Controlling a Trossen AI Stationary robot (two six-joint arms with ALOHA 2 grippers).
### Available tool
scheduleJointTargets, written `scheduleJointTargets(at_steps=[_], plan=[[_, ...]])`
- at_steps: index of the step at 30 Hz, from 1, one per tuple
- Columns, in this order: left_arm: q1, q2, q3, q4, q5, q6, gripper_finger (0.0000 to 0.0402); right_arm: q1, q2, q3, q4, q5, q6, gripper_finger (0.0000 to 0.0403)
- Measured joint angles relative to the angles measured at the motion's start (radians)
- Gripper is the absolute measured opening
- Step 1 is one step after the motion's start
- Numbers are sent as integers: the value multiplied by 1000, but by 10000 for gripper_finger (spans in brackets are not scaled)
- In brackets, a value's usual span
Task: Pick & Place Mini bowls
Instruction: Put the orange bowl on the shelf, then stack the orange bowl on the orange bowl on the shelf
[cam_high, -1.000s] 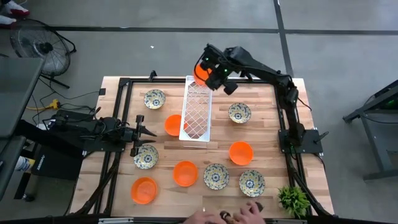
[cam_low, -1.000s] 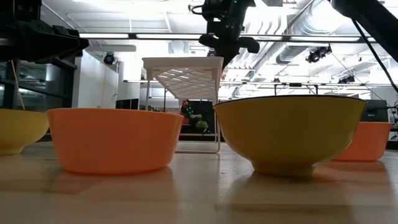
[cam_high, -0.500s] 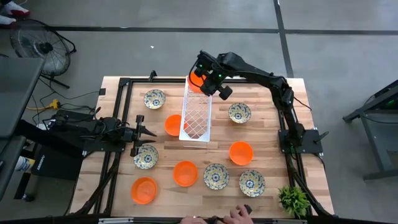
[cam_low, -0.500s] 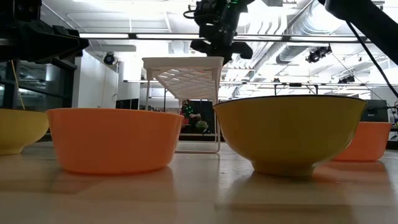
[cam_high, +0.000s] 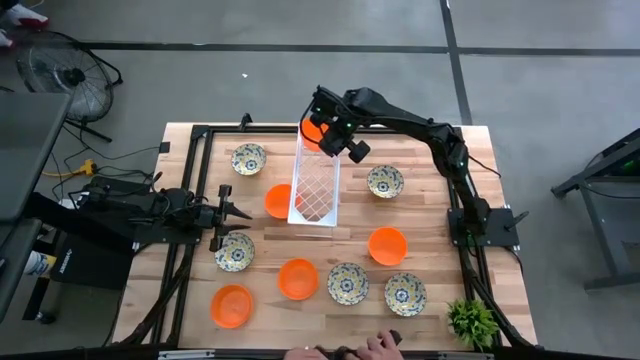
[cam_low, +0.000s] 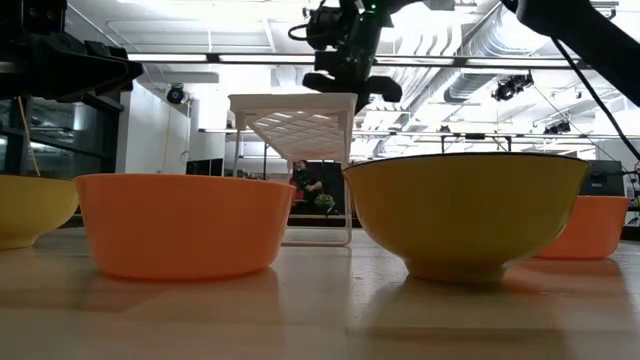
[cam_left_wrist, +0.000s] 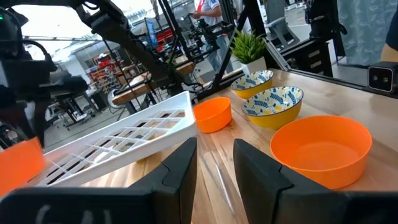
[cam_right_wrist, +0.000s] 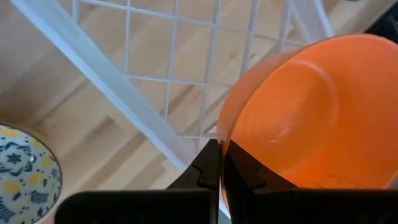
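Shifted leftward since earlier: right end effector pinching orange bowl above white lattice tray far end. Left end effector spread, idle at desk left edge.

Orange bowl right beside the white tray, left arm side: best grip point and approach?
Pinch the rim of the orange bowl, probably from above, one finger inside the wall and one outside. It sits upright and open-topped, too wide to span. Take the rim on the side facing the left gripper, since the white tray crowds the opposite side.

Overhead down; low level across; wrists close; share tray.
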Motion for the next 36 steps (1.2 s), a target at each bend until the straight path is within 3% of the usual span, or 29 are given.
scheduleJointTargets(at_steps=[4,25,36], plan=[[0,0,0,0,0,0,101,-1,0,0,-9,40,1,0],[0,0,0,0,0,0,101,14,0,0,11,5,195,31],[0,0,0,0,0,0,101,16,-19,0,36,-6,264,110]])
